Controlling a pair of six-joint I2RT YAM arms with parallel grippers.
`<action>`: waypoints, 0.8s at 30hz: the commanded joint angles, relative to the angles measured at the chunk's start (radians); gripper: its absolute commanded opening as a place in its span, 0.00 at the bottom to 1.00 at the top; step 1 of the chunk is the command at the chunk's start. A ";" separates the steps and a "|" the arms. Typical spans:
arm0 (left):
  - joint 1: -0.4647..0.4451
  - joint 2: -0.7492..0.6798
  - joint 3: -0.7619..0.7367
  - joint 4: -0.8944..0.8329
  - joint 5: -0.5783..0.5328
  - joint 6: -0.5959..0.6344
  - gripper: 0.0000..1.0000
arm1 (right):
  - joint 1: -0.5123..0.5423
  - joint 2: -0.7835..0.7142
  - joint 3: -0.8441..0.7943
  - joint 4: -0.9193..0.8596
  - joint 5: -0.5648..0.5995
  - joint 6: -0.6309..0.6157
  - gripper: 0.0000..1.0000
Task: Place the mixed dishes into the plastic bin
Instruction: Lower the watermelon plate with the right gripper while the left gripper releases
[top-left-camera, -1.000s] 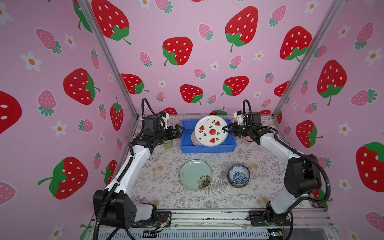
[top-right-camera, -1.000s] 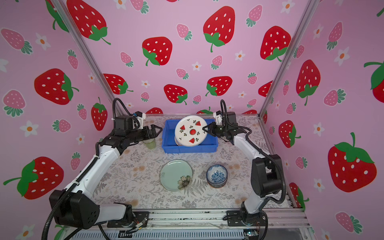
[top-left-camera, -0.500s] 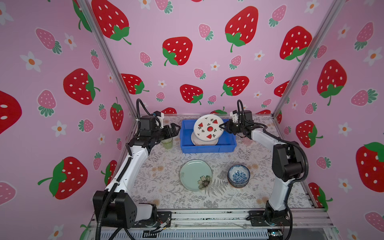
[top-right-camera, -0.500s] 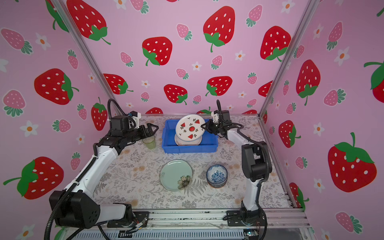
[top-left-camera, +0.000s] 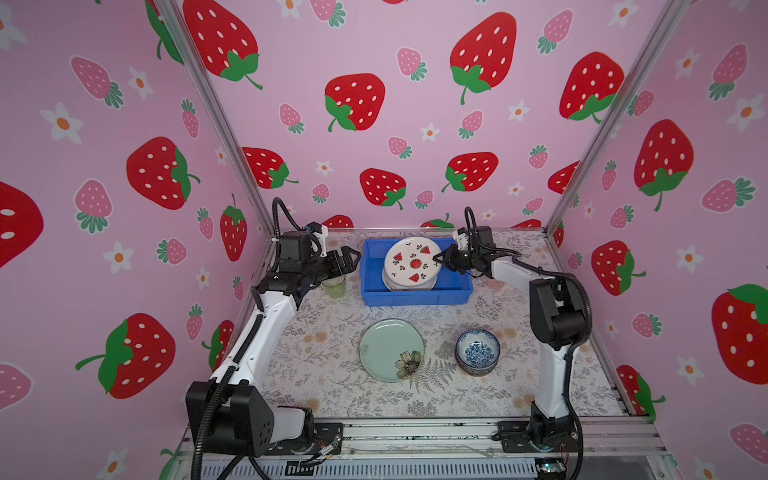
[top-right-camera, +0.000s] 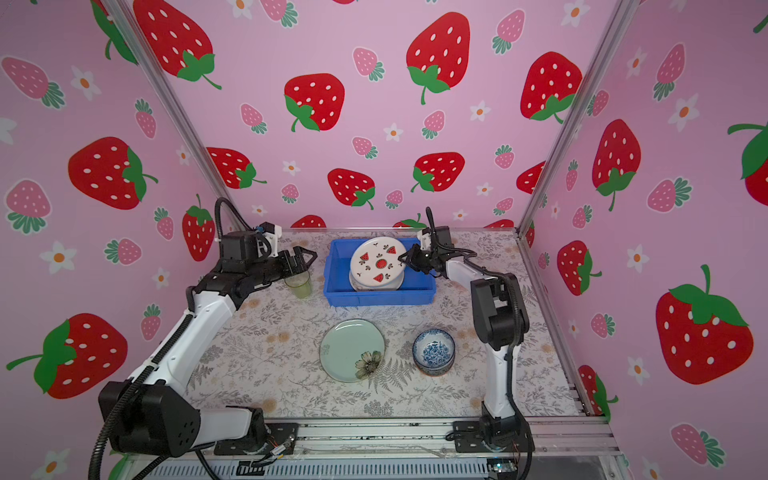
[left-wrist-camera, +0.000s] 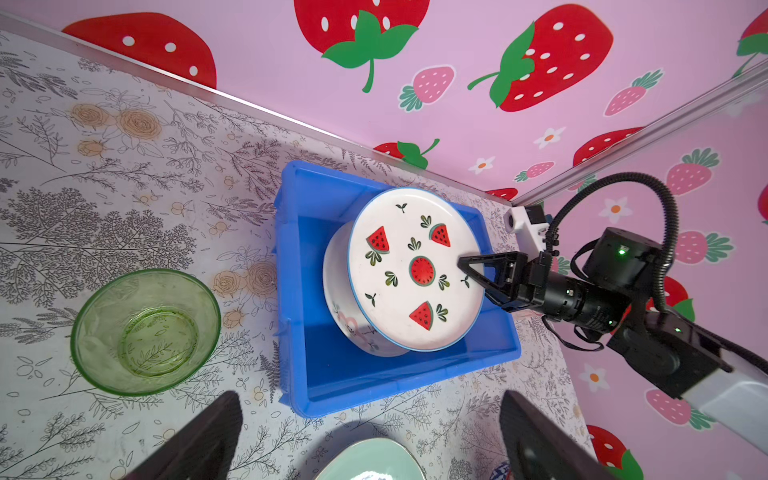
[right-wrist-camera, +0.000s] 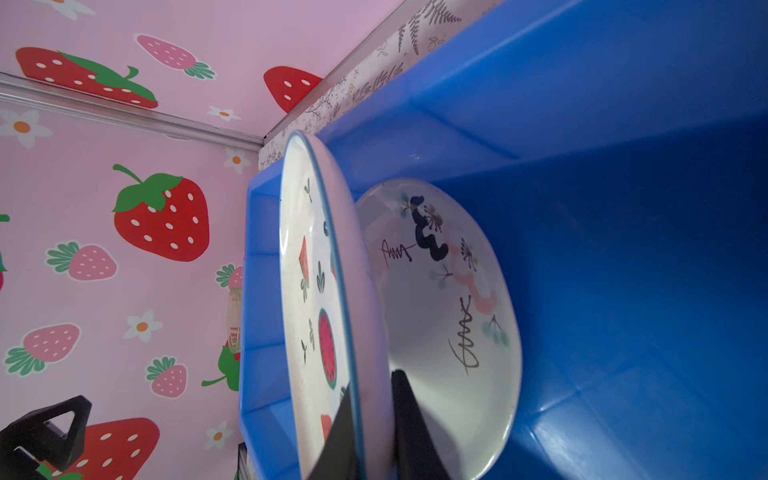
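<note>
Over the blue bin (top-left-camera: 415, 297) at twelve o'clock, the right gripper (top-left-camera: 436, 259) is clamping the watermelon plate (top-left-camera: 411, 262) by its three-o'clock rim, tilted above the cream plate (right-wrist-camera: 449, 291), the left gripper (top-left-camera: 351, 255) hanging wide open, empty; placement is seemingly awaiting lowering and release.

The bin (top-left-camera: 415, 297) is bright blue, the watermelon plate (top-left-camera: 411, 262) white with red slices and a thin blue rim, the cream plate (right-wrist-camera: 449, 299) scrawled in black, the pale green plate (top-left-camera: 386, 347) flowered, the bowl (top-left-camera: 477, 351) blue-and-white, the tumbler (left-wrist-camera: 145, 332) clear green.
</note>
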 joint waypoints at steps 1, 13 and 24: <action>0.005 0.007 -0.004 0.002 0.000 0.007 0.99 | 0.013 0.007 0.053 0.098 -0.031 0.030 0.00; 0.006 0.036 0.003 -0.004 0.008 0.006 0.99 | 0.018 0.053 0.033 0.110 -0.030 0.021 0.00; 0.006 0.049 0.008 -0.007 0.022 0.002 0.99 | 0.018 0.058 0.016 0.062 0.014 -0.030 0.21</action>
